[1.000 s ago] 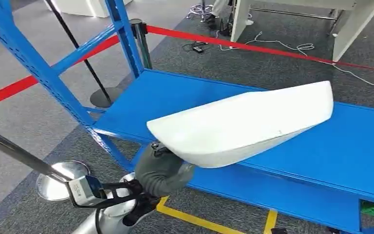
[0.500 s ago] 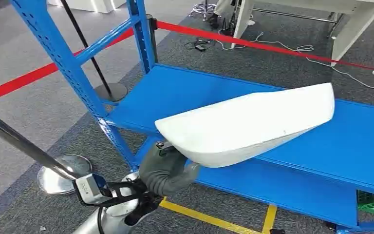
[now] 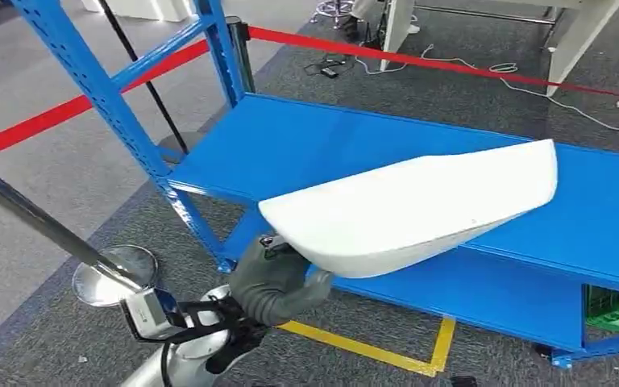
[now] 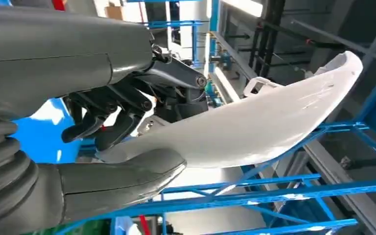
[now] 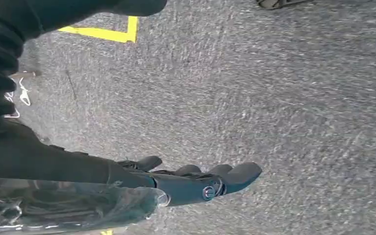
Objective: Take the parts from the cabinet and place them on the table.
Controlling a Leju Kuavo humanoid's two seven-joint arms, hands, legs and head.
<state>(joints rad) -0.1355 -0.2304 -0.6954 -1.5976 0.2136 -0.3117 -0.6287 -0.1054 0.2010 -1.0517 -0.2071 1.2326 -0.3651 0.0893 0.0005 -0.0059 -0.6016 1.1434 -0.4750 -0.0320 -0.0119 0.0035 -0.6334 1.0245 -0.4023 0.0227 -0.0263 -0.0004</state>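
Note:
A long white curved part (image 3: 419, 210) hangs in the air in front of the blue cabinet shelf (image 3: 322, 145). My left hand (image 3: 270, 282) grips it at its narrow near end, from below. In the left wrist view the thumb (image 4: 127, 181) lies under the white part (image 4: 264, 127) and the dark fingers (image 4: 112, 122) curl over its edge. My right hand (image 5: 196, 181) hangs over grey carpet with its fingers stretched out and nothing in it.
Blue rack uprights (image 3: 97, 89) stand at the left. A red barrier tape (image 3: 419, 60) runs behind the rack. A chrome stanchion base (image 3: 113, 274) sits on the floor at left. Yellow floor tape (image 3: 371, 351) and a green crate (image 3: 616, 310) lie below the shelf.
The whole view has shifted, so the camera has moved relative to the rack. The white part stays held in my left hand, in the same place in the picture.

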